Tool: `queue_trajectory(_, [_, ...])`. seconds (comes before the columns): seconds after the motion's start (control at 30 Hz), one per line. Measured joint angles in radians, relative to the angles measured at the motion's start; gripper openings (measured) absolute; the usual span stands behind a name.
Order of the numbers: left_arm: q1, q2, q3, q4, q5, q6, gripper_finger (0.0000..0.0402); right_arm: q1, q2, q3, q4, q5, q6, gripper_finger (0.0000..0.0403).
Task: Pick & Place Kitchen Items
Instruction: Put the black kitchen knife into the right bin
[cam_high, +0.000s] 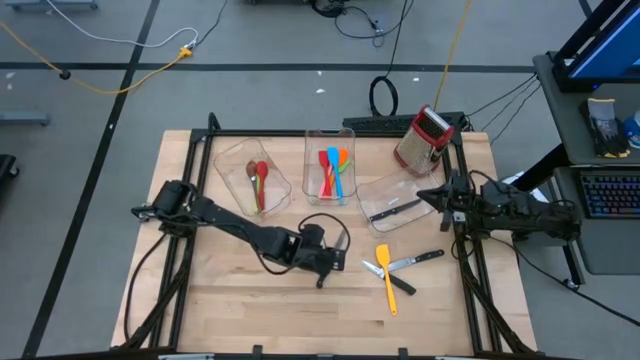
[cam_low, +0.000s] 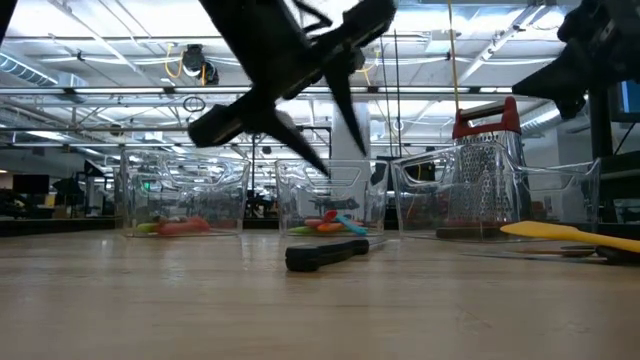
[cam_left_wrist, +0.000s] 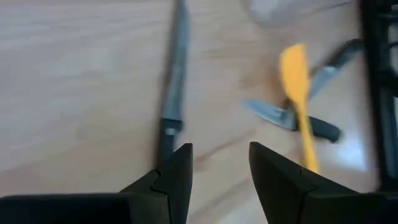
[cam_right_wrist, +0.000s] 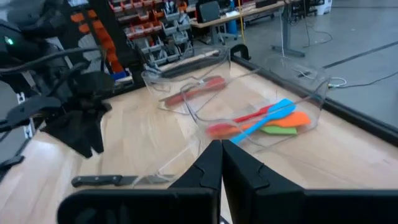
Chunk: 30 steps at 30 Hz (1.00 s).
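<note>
- Pale butcher-block wooden table (cam_high: 230, 300) carries three clear plastic bins, ringed by a workshop floor strewn with cables.
- Left gripper (cam_high: 322, 277) hangs low over the table's middle, its dark fingers (cam_left_wrist: 177, 171) spread apart and holding nothing; a black-handled knife (cam_left_wrist: 173, 99) lies on the wood just ahead of them.
- Right gripper (cam_high: 432, 195) waits at the table's right edge beside the nearest bin, fingers (cam_right_wrist: 208, 165) pressed together and empty.
- Yellow spatula (cam_high: 386, 277) lies across two black-handled knives (cam_high: 415, 261) on bare wood, right of centre.
- Middle bin (cam_high: 330, 168) holds red, blue, orange and green spatulas (cam_right_wrist: 267, 121), heaped together.
- Left bin (cam_high: 250, 177) holds a red spoon (cam_high: 262, 175) with brown and green utensils beside it.
- Right bin (cam_high: 392, 200), tilted, contains one black-handled knife (cam_high: 395, 209).
- Red-topped metal box grater (cam_high: 423, 140) stands upright near the far right corner, just beyond that bin.
</note>
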Motion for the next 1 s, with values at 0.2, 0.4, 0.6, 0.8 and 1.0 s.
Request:
queue_trajectory(0.2, [0.017, 0.009, 0.001, -0.030, 0.012, 0.017, 0.0159, 0.000, 0.000, -0.051, 0.035, -0.002, 0.006, 0.0004])
queue_trajectory(0.4, [0.013, 0.050, 0.005, 0.006, 0.036, 0.101, 0.0159, 0.000, 0.000, -0.063, 0.062, -0.002, 0.000, 0.0004])
queue_trajectory(0.6, [0.001, 0.142, 0.101, -0.070, 0.088, 0.189, 0.0159, 0.000, 0.000, -0.064, 0.080, 0.001, -0.004, 0.0004])
queue_trajectory(0.8, [0.000, 0.216, 0.212, -0.241, 0.099, 0.183, 0.0159, 0.000, 0.000, -0.064, 0.095, 0.001, -0.026, 0.0004])
queue_trajectory(1.0, [0.001, 0.230, 0.229, -0.255, 0.098, 0.168, 0.0159, 0.000, 0.000, -0.064, 0.099, 0.000, -0.026, 0.0004])
